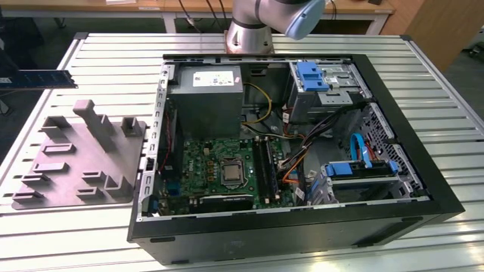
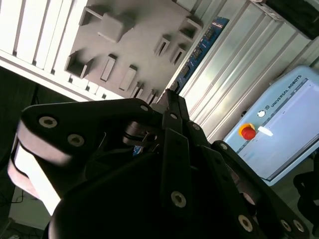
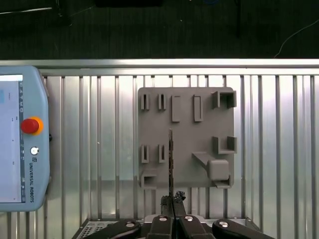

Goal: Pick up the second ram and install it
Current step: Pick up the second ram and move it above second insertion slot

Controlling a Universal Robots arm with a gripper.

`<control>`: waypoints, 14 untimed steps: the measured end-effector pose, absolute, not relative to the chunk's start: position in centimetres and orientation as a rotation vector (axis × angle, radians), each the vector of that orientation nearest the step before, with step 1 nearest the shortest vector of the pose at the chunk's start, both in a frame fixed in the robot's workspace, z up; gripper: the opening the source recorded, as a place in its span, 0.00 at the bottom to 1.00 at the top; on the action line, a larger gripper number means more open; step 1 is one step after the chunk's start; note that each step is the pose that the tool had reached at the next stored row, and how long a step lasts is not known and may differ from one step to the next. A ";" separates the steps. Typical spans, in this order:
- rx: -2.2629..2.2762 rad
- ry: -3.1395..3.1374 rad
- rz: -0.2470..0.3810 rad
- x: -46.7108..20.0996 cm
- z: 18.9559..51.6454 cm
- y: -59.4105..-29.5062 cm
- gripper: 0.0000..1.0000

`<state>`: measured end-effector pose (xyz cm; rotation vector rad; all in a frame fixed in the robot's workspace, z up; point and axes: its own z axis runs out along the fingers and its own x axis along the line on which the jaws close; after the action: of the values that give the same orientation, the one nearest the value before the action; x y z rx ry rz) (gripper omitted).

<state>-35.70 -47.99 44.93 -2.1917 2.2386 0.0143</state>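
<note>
Tool [image 3: 172, 199] is clamped on the second ram [image 3: 171, 159], held edge-on above the grey fixture plate [image 3: 187, 144]. In the exterior view the ram sits at ten o'clock from the computer case [image 1: 302, 226]. Teach pendant [image 3: 20, 149] rests on the counter [image 3: 279, 149].

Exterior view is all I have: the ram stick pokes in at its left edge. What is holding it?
Observer: The gripper is shut on the second ram, in the first wrist view.
Operator: How does the stick sit in that view?
Observer: Edge-on, a thin line in front of the grey fixture plate.
Operator: Anything else nearby?
Observer: A teach pendant with a red button lies on the slatted table beside the plate.
</note>
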 end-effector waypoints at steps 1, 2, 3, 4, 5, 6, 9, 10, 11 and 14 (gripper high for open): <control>-2.192 2.239 0.014 -35.5 44.9 -48.0 0.11; -2.192 2.239 0.014 -35.2 44.9 -48.0 0.11; -2.192 2.238 0.014 -34.9 44.9 -48.0 0.11; -2.192 2.238 0.014 -34.7 44.9 -48.0 0.11; -2.192 2.239 0.014 -34.4 44.9 -48.0 0.11; -2.192 2.239 0.014 -34.2 44.9 -48.0 0.11; -2.192 2.239 0.014 -33.0 44.9 -48.0 0.11; -2.192 2.239 0.014 -32.6 44.9 -48.0 0.11; -2.192 2.239 0.014 -32.3 44.9 -48.0 0.11; -2.192 2.239 0.014 -30.6 44.9 -48.0 0.11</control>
<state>-30.62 -47.99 44.93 -2.1918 2.2386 0.0144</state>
